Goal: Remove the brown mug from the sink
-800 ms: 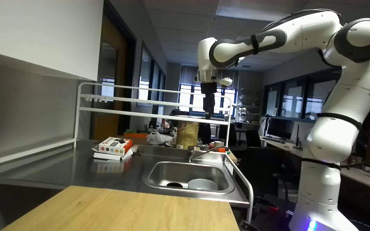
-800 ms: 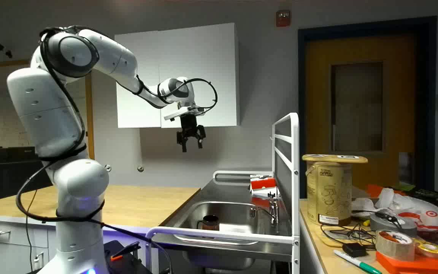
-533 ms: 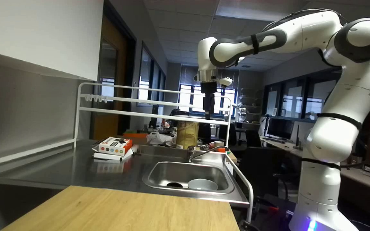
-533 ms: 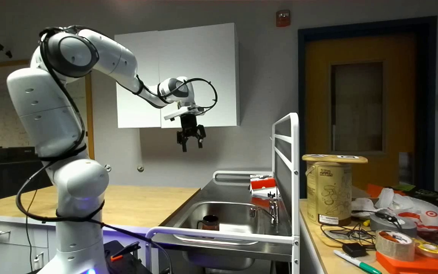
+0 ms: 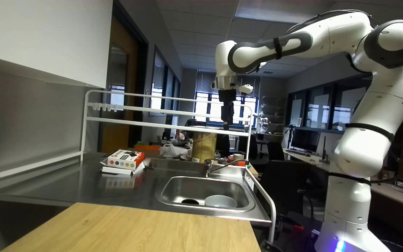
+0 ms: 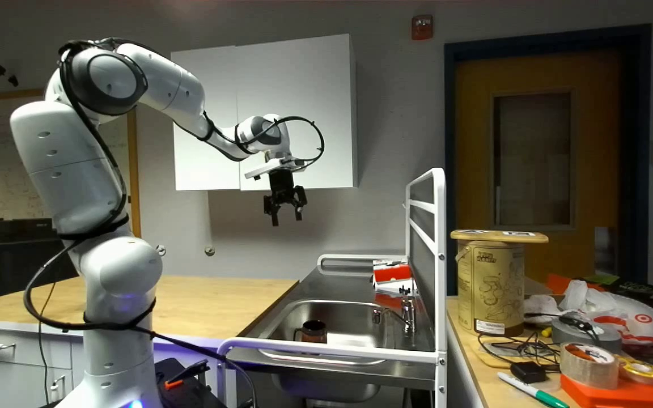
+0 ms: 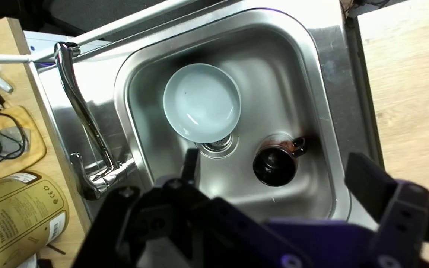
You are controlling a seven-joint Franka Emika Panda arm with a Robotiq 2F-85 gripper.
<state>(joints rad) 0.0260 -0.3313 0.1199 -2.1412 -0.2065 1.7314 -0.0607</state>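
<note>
A white robot arm (image 6: 77,158) holds its black gripper (image 6: 287,218) high above a stainless-steel sink (image 7: 320,85), the 2 fingers (image 7: 371,186) spread well apart. Inside the sink, the brown mug (image 7: 274,165) stands upright, its handle turned toward the wooden worktop (image 7: 408,93). Near the mug sits 1 pale round bowl (image 7: 201,102), overlapping the drain (image 7: 220,144). A chrome faucet (image 7: 88,117) rises from the steel counter (image 5: 65,182) at the sink's edge. In both exterior views, a red-and-white box (image 5: 126,160) lies on that counter, well apart from the mug.

Tan canister (image 7: 19,219) reads "Thinking Label" w/ CE mark (image 7: 51,194), & plastic bag (image 6: 615,311) has red bullseye (image 6: 643,318).
</note>
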